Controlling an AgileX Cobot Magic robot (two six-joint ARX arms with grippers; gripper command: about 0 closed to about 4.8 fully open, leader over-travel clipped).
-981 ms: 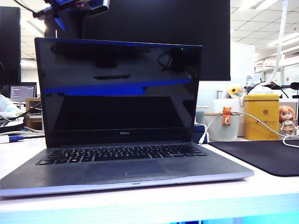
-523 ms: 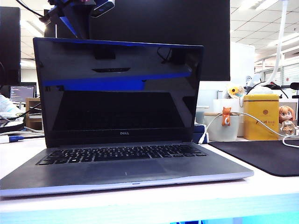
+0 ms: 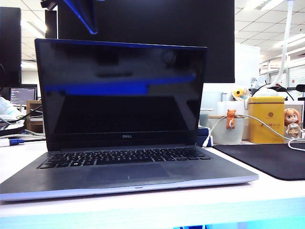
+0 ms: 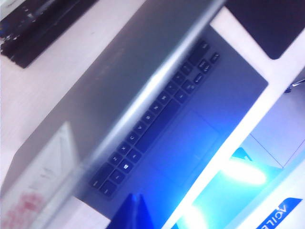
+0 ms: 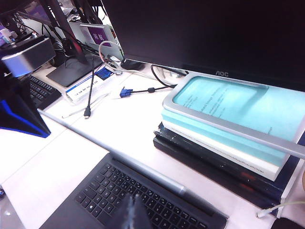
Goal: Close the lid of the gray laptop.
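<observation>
While the gray laptop (image 3: 128, 167) sits open at the white table's (image 3: 190, 200) front edge, its lid (image 3: 121, 90) stands upright, glossy screen facing forward. Left gripper (image 3: 83, 14): above the lid's top edge, apart from it; blue-black fingers (image 4: 131, 212) together at the tip, holding nothing. Right gripper (image 5: 133, 212): over the keyboard, blurred; closed, holding nothing. Behind: stacked books (image 5: 228, 138), black AOC monitor (image 5: 209, 33).
</observation>
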